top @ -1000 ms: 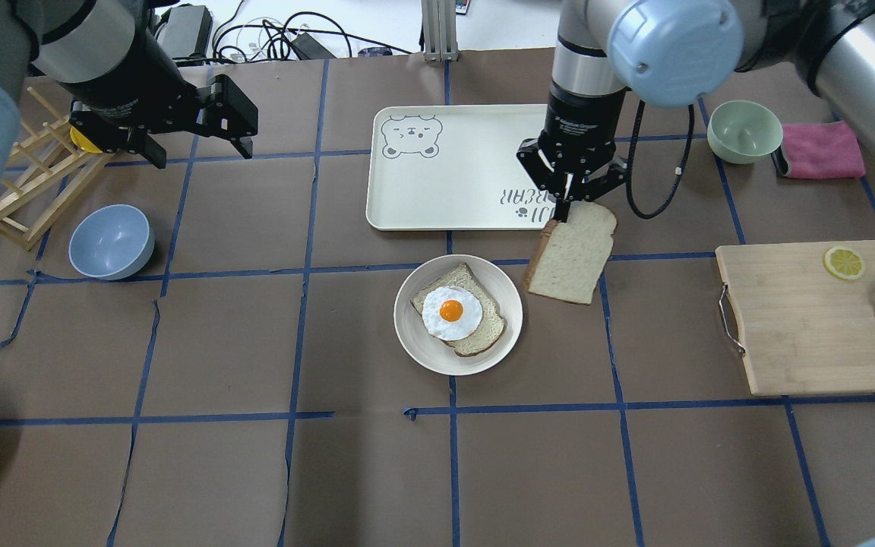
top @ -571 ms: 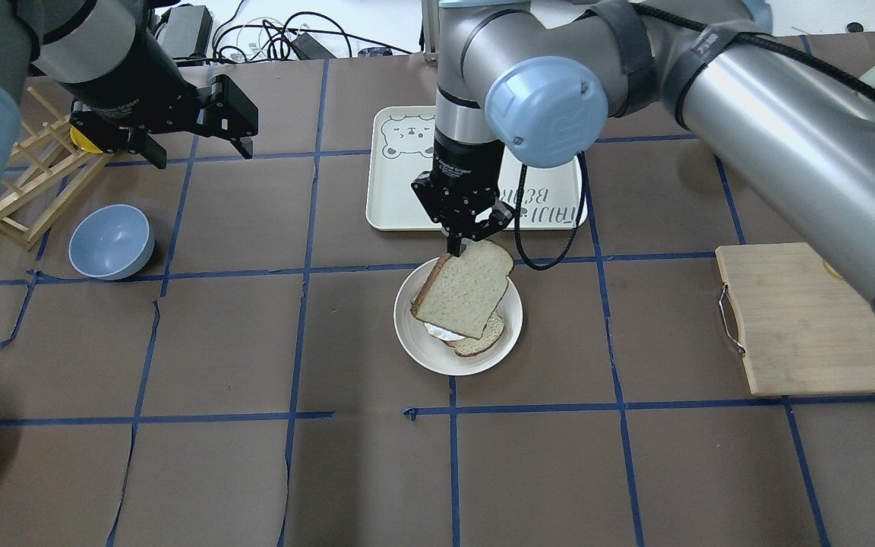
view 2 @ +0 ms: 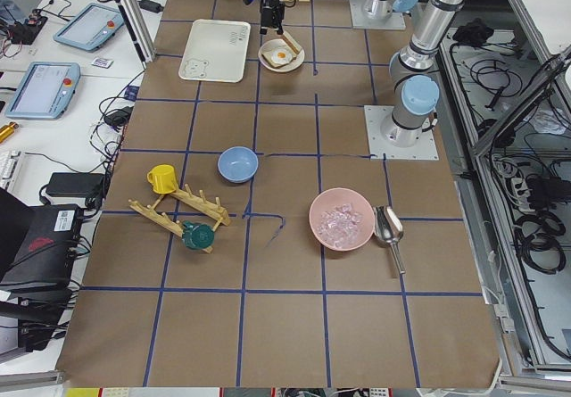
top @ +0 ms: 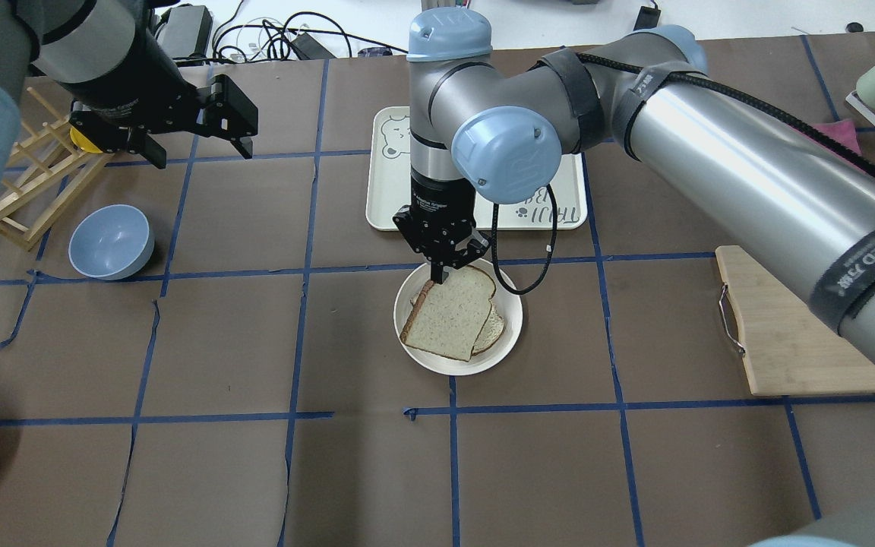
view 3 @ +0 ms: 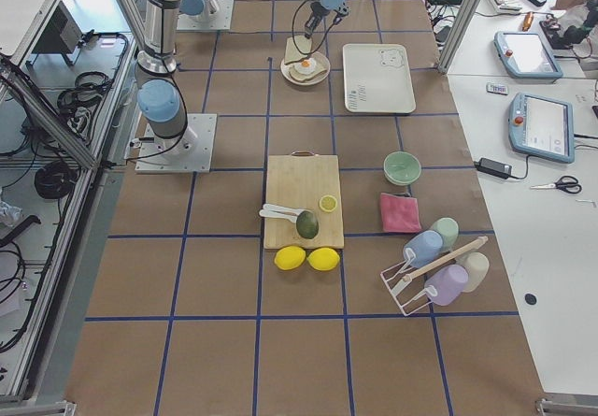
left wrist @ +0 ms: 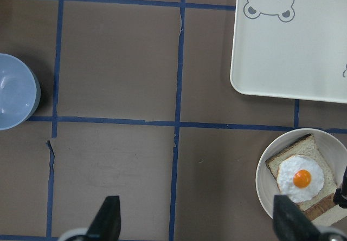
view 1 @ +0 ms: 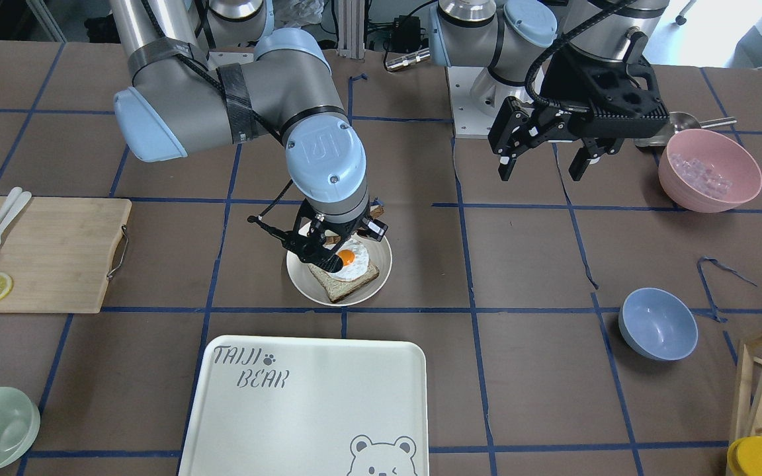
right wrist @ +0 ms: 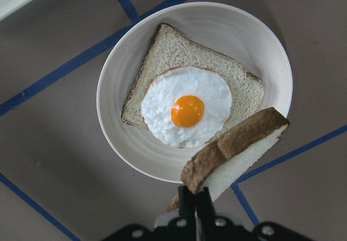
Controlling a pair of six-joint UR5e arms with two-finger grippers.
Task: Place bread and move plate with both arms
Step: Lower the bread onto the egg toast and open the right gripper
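Note:
My right gripper is shut on one end of the bare bread slice and holds it tilted just over the round cream plate. In the overhead view the bread covers most of the egg-topped slice lying on the plate. The right wrist view shows the bread pinched in the gripper, with the egg slice and plate below. My left gripper is open and empty, hanging at the far left; it also shows in the front view.
A cream bear tray lies just beyond the plate. A blue bowl and a wooden rack are at the left. A cutting board is at the right. A pink bowl stands near the robot's left side.
My right arm carried the bread left from beside the tray to over the plate and lowered it, hiding the egg from above. The left arm has not moved.

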